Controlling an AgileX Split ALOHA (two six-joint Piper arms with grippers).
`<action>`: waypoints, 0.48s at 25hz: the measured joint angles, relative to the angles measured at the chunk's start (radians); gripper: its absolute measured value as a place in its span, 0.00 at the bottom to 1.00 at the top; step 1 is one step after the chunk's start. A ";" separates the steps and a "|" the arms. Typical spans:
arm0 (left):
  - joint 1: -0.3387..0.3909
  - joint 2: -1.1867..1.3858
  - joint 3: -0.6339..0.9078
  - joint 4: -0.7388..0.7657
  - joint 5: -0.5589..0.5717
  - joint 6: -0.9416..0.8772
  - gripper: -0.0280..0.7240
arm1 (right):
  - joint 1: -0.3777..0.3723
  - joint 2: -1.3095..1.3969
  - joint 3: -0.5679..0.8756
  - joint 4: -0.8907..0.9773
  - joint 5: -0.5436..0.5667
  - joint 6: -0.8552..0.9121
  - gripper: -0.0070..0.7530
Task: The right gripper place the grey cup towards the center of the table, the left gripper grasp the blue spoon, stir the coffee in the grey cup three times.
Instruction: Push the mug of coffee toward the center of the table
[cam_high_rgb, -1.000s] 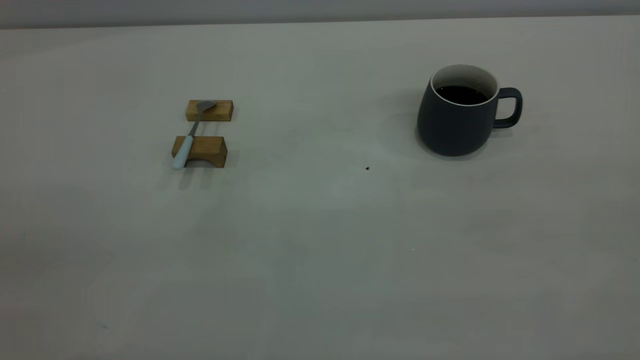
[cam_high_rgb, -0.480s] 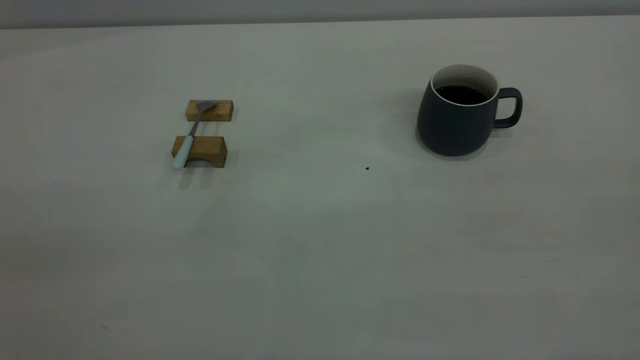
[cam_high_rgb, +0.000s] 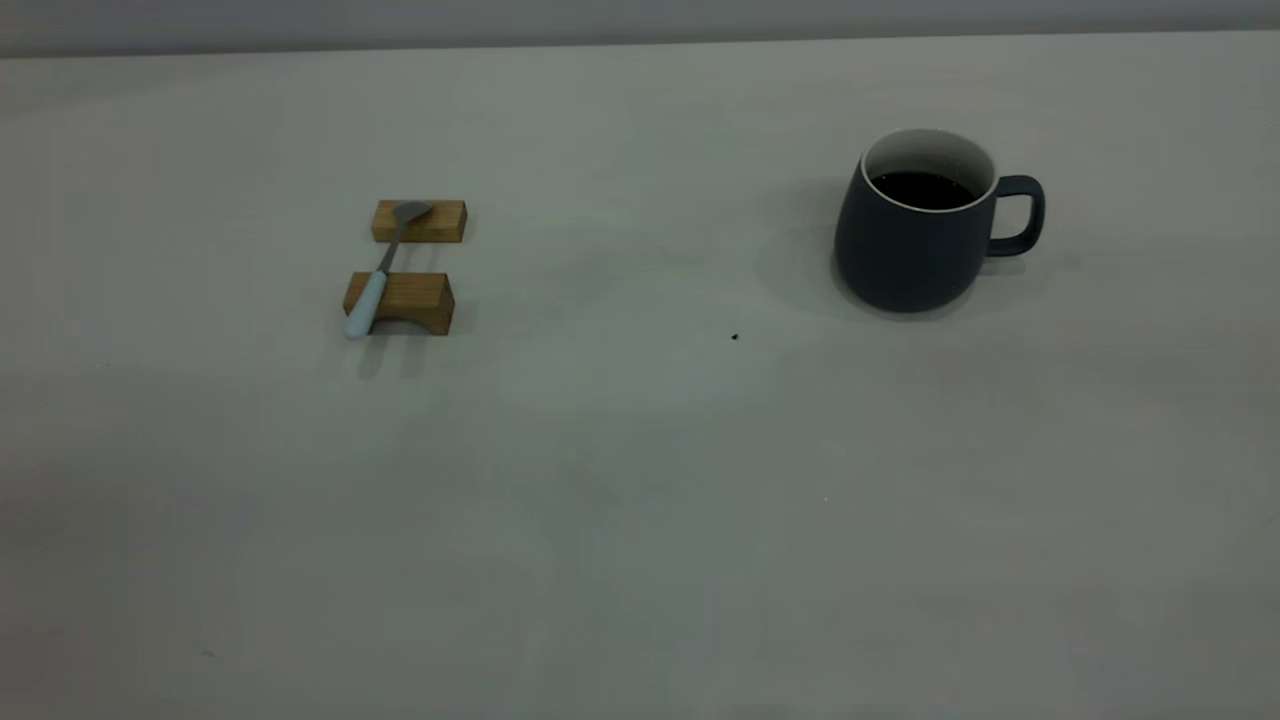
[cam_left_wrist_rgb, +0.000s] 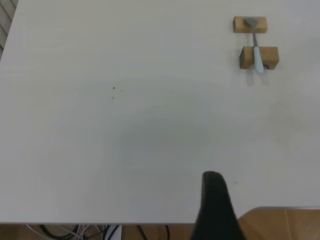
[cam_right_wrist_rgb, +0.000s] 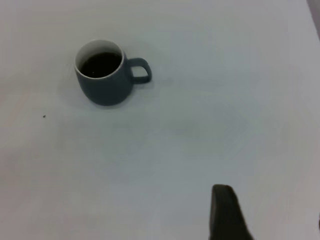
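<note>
The grey cup (cam_high_rgb: 925, 225) stands upright at the table's (cam_high_rgb: 640, 500) right rear, handle to the right, with dark coffee (cam_high_rgb: 922, 188) inside. It also shows in the right wrist view, the cup (cam_right_wrist_rgb: 105, 75) far from my right gripper (cam_right_wrist_rgb: 270, 212), which is open; one black finger (cam_right_wrist_rgb: 223, 210) shows over bare table. The blue spoon (cam_high_rgb: 378, 275) lies across two wooden blocks at the left. In the left wrist view the spoon (cam_left_wrist_rgb: 257, 50) is far from my left gripper (cam_left_wrist_rgb: 255, 202), open, one finger (cam_left_wrist_rgb: 213, 200) near the table's edge. Neither arm appears in the exterior view.
Two brown wooden blocks (cam_high_rgb: 420, 221) (cam_high_rgb: 402, 300) carry the spoon. A tiny dark speck (cam_high_rgb: 735, 337) marks the table near its middle. Beyond the near table edge the left wrist view shows wooden floor (cam_left_wrist_rgb: 285, 225) and cables (cam_left_wrist_rgb: 75, 232).
</note>
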 joint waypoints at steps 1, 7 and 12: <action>0.000 0.000 0.000 0.000 0.000 0.000 0.82 | 0.000 0.055 -0.008 0.006 -0.036 -0.036 0.70; 0.000 0.000 0.000 0.000 0.000 0.000 0.82 | 0.000 0.452 -0.093 0.034 -0.215 -0.275 0.81; 0.000 0.000 0.000 0.000 0.000 0.000 0.82 | 0.000 0.758 -0.226 0.102 -0.292 -0.472 0.79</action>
